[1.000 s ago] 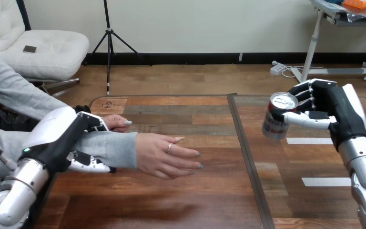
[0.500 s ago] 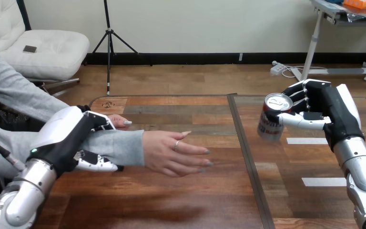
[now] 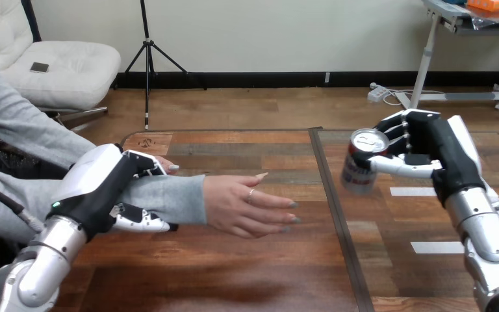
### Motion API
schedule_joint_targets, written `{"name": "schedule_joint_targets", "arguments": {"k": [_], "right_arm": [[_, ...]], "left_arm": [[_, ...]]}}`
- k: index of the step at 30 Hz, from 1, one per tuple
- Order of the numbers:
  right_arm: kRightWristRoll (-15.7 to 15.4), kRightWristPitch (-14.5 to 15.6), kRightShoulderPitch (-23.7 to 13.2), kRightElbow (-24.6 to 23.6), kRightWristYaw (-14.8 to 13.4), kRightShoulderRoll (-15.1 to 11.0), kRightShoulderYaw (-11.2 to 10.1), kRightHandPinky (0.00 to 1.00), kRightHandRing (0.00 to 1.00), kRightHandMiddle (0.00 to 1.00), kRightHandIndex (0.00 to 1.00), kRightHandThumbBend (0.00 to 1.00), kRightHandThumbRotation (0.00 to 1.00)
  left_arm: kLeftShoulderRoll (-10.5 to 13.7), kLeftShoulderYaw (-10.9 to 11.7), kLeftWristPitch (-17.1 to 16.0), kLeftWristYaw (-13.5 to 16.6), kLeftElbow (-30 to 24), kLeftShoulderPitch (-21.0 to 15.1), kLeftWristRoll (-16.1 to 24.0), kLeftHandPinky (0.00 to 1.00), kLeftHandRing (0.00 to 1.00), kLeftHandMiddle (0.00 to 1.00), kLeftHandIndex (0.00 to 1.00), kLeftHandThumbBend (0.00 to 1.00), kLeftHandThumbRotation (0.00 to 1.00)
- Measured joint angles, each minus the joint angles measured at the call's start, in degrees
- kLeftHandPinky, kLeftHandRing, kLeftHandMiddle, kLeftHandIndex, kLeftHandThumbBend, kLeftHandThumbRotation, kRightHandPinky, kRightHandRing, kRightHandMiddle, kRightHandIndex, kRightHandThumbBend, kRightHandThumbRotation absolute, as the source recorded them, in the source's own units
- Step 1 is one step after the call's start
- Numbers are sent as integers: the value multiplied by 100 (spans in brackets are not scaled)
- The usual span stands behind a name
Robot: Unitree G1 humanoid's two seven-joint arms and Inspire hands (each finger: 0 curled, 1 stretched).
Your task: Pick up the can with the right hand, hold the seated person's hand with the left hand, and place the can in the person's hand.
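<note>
My right hand [image 3: 438,153] is shut on a silver and red can [image 3: 362,162], holding it tilted above the table at the right of centre. My left hand [image 3: 107,185] has its fingers and thumb curled round the person's forearm [image 3: 166,198] in a grey sleeve, at the left. The person's hand [image 3: 250,206] reaches out flat over the table towards the can, palm turned sideways and empty. A gap of bare table lies between the person's fingertips and the can. The person's other hand [image 3: 166,166] rests on the table behind my left hand.
The wooden table [image 3: 247,273] has a dark seam [image 3: 338,221] running front to back under the can. White tape strips [image 3: 435,247] lie on the table at the right, below my right arm.
My right hand has carried the can leftwards, towards the person's hand. My left hand and the person's forearm have moved a little to the right, so the gap has narrowed.
</note>
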Motion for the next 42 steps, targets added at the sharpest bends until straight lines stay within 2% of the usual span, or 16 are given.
{"name": "schedule_joint_targets", "arguments": {"k": [15,24,42], "right_arm": [[-14,4,0,0,16,174,39,35,38,42,44,70,0],[-43,0,0,0,16,203,103,35,37,42,45,70,0],[-37,-30,0,0,39,262,139,33,36,41,45,71,0]], "left_arm": [[-105,-80,-35,56,1,-50,0,30,34,40,43,68,0],[-146,-173,-35,72,8,-102,3,31,34,40,43,68,0],[-217,-218,-35,72,24,-173,2,32,36,42,43,68,0]]}}
